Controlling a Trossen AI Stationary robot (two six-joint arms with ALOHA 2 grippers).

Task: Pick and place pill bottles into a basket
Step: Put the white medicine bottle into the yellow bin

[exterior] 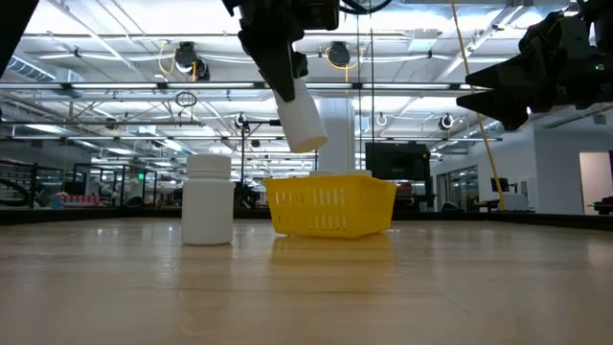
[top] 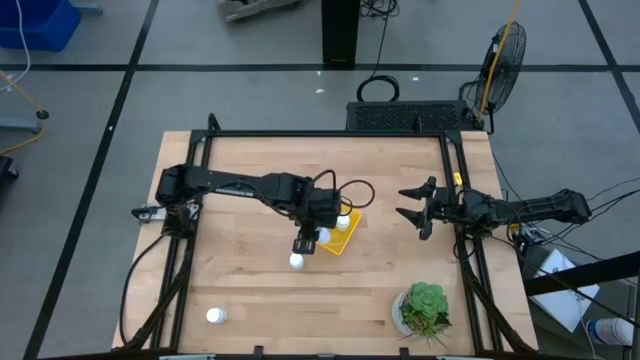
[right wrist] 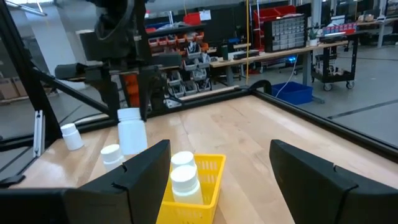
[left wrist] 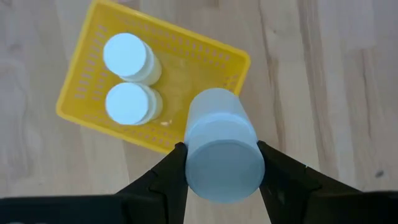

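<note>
My left gripper [top: 308, 240] is shut on a white pill bottle [exterior: 303, 119], which hangs above the table beside the near left edge of the yellow basket [top: 338, 240]. Two white bottles [left wrist: 127, 56] [left wrist: 127, 102] stand in the basket [left wrist: 93, 74]. Another bottle [top: 297, 261] stands on its base on the table just near the gripper. A further bottle [top: 215, 316] stands at the near left. My right gripper [top: 410, 205] is open and empty at the table's right side, above the surface. My left gripper pinches the bottle's upper end [left wrist: 193, 155] between its two fingers [left wrist: 166, 171], one on each side. The fingers come from above, pointing down. The bottle hangs below them, tilted, lifted clear of the table and the basket [exterior: 330, 206].
A white pot with a green plant [top: 424, 308] stands at the near right corner. A black frame [top: 325, 134] runs round the table. A cable [top: 355, 190] loops above the basket. Bare wood lies between the basket and my right gripper.
</note>
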